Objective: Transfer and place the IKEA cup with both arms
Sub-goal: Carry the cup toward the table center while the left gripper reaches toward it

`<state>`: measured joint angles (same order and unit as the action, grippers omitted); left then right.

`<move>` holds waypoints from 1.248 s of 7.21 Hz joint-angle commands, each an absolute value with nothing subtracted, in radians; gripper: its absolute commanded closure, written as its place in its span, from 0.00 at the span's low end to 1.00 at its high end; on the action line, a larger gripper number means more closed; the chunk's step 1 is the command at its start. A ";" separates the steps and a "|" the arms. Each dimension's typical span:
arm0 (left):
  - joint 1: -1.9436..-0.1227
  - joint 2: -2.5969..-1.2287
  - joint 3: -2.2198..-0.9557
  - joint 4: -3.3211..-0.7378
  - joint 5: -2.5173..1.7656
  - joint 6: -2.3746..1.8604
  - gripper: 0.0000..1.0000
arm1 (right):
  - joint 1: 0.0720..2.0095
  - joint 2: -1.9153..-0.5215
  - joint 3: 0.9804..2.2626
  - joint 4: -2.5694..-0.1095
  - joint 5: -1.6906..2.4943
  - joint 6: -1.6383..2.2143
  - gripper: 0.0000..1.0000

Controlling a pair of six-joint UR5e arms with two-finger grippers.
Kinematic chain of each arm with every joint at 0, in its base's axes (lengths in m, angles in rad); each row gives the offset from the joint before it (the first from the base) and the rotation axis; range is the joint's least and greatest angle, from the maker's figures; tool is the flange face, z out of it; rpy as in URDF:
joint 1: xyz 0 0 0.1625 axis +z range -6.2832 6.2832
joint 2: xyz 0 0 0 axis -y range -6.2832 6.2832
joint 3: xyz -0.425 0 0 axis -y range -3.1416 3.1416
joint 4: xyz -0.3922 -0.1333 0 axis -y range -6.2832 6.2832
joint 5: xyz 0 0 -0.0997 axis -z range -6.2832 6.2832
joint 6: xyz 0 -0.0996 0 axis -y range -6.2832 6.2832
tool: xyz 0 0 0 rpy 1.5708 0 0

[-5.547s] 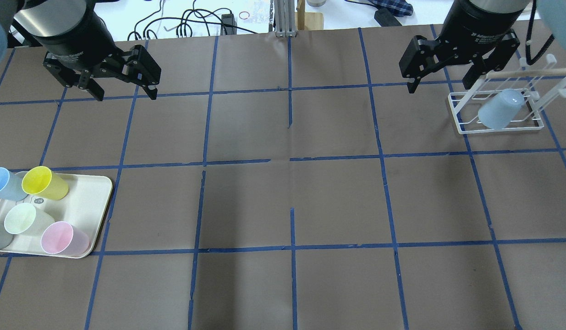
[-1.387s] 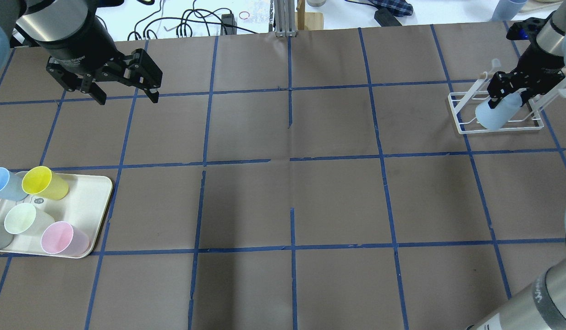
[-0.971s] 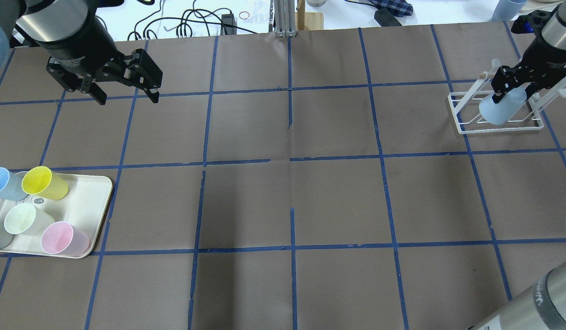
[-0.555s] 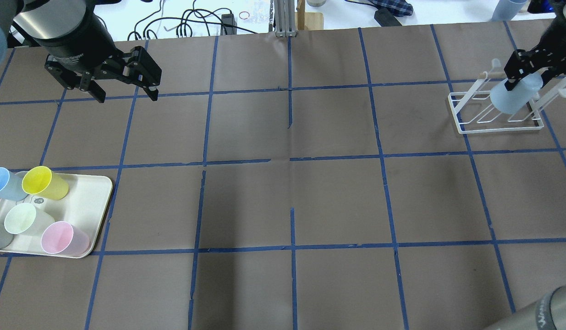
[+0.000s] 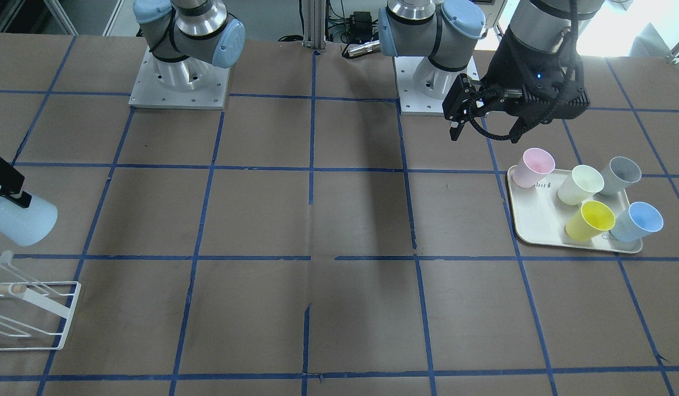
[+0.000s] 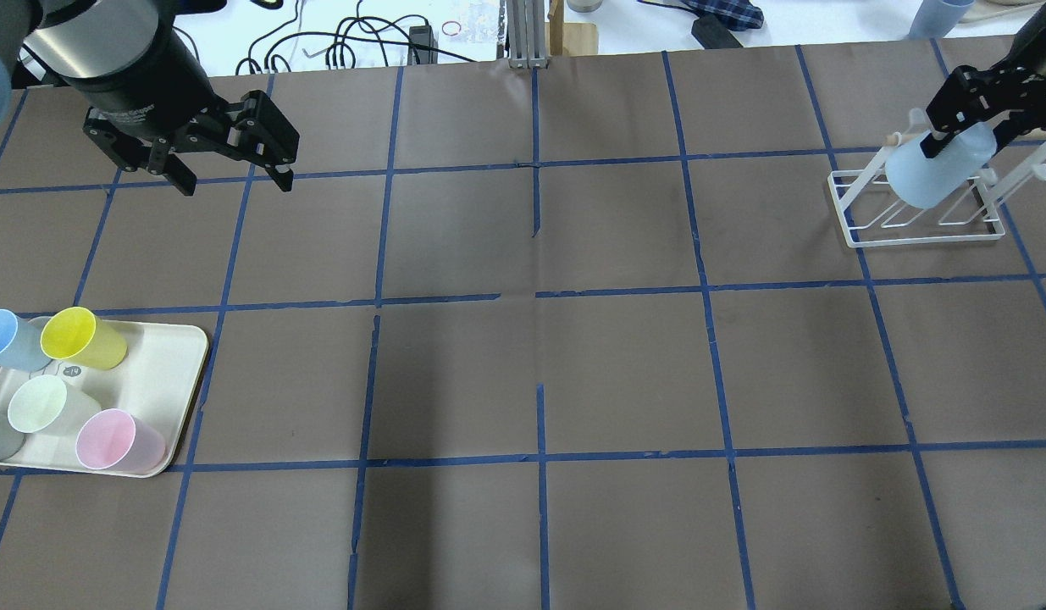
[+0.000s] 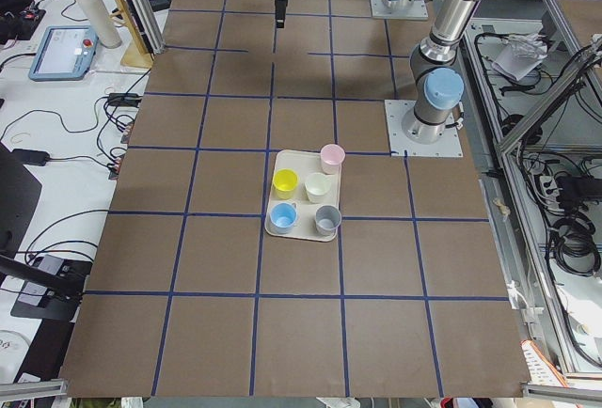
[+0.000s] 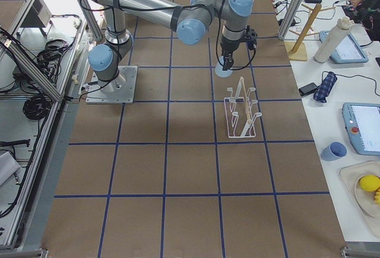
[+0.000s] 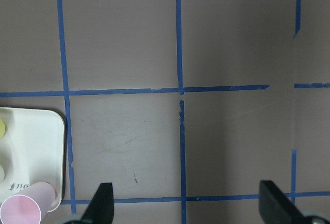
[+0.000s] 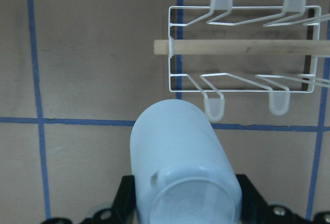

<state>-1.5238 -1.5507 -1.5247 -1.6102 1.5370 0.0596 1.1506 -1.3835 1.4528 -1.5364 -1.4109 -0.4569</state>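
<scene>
Bright, even overhead light. Soft shadows cross the table (image 6: 455,381); glare whitens the front view at one o'clock; the IKEA cup (image 10: 178,146) looks soft.

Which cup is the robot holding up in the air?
The light blue cup, pinched in the right gripper, clear of the white rack. The other cups all stand on the tray, bar a blue one on the white side table, with nothing holding them.

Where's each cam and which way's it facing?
Front-facing: across table, facing robot; both bases, left gripper, tray.
Overhead: behind robot, looking forward-down; left gripper, right gripper holding IKEA cup.
Exterior left: table's left end, looking along it; left arm nearest.
Exterior right: table's right end; right arm nearest.
Left wrist: straight down; fingertips, tray corner.
Right wrist: down; IKEA cup, rack.
Shared: tray, in front-facing and overhead.
</scene>
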 commanded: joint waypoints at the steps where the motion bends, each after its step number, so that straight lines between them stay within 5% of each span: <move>1: -1.502 -1.533 -1.595 -1.678 1.439 0.061 0.00 | 1.152 -1.423 1.456 -1.307 -1.176 -0.456 0.51; 5: -1.254 -1.540 -1.819 -1.690 0.870 0.136 0.00 | 1.268 -1.439 1.465 -1.060 -0.901 -0.466 0.51; 9: -1.397 -1.575 -2.012 -1.678 0.199 0.129 0.00 | 1.284 -1.439 1.473 -0.780 -0.582 -0.554 0.51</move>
<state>-1.3261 -1.5651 -1.9796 -1.6844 0.3456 0.1346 1.2828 -1.4396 1.4716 -0.8753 -0.6883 -0.5279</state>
